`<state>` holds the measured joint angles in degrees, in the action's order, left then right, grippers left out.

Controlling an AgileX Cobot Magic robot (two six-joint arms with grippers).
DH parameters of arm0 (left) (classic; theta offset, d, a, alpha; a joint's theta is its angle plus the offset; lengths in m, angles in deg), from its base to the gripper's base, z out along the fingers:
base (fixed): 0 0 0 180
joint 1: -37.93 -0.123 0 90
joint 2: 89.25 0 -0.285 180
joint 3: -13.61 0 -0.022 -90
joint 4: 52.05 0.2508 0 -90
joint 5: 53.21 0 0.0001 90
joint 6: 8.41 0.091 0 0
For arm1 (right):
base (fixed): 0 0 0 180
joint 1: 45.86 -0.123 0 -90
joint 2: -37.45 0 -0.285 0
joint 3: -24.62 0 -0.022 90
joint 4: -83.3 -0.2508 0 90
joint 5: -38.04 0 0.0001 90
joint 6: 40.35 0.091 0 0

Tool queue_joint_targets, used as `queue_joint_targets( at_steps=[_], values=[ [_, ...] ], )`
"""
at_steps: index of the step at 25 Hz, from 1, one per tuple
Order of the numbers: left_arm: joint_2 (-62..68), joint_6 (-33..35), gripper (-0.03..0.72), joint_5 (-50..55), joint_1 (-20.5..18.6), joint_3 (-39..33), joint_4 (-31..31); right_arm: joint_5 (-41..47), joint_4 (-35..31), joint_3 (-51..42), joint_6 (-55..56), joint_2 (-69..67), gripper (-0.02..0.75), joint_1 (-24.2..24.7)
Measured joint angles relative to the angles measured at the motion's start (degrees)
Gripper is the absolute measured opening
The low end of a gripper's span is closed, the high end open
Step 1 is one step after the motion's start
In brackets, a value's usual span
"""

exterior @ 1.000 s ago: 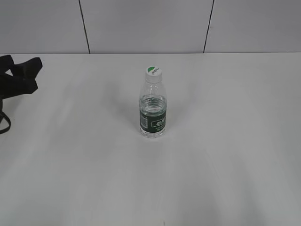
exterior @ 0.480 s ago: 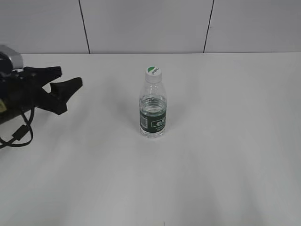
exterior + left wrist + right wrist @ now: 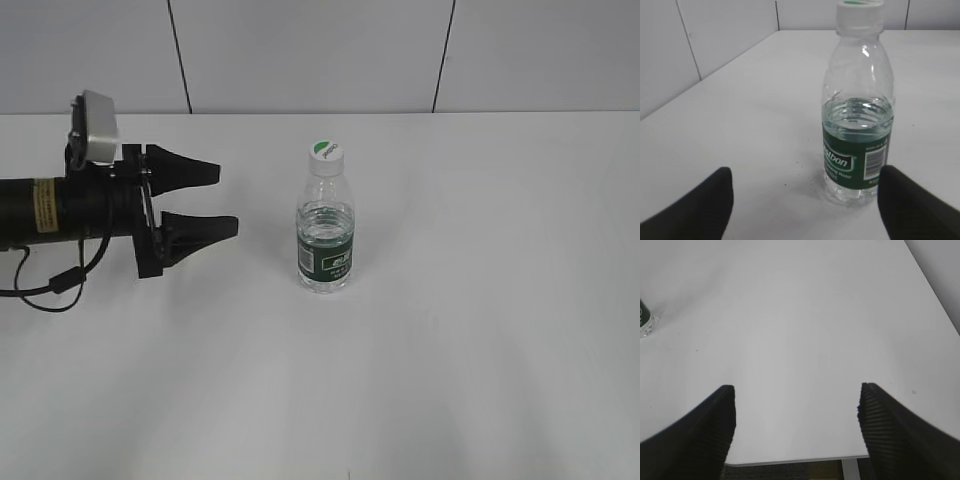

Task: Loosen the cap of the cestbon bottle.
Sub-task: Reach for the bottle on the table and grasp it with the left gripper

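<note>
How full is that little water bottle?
About half full. The waterline in the cestbon bottle sits just above its green label, with the clear ribbed shoulder empty above. The cap is on.

left gripper [image 3: 228,200] level, jaws spread

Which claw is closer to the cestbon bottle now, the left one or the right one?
The left. The left claw is open, level with the cestbon bottle and short of it. The right claw, also open, is off to the side; its camera shows only the bottle's edge.

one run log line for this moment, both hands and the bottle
left hand: open, beside bottle, no contact | right hand: open, away | cestbon bottle: upright on table | cap: on
</note>
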<state>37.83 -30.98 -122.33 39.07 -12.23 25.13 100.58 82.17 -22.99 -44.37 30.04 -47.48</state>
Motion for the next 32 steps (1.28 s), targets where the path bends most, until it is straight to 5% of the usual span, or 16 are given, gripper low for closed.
queue_joint_targets(
  at_steps=[18,32],
  values=[
    [4.98,-3.99,0.59,8.02,15.86,8.69,0.71,0.0,0.0,0.0,0.0,0.0,0.581,0.0],
    [9.76,-4.13,0.59,8.55,18.19,12.14,-6.37,0.0,0.0,0.0,0.0,0.0,0.581,0.0]
  ],
)
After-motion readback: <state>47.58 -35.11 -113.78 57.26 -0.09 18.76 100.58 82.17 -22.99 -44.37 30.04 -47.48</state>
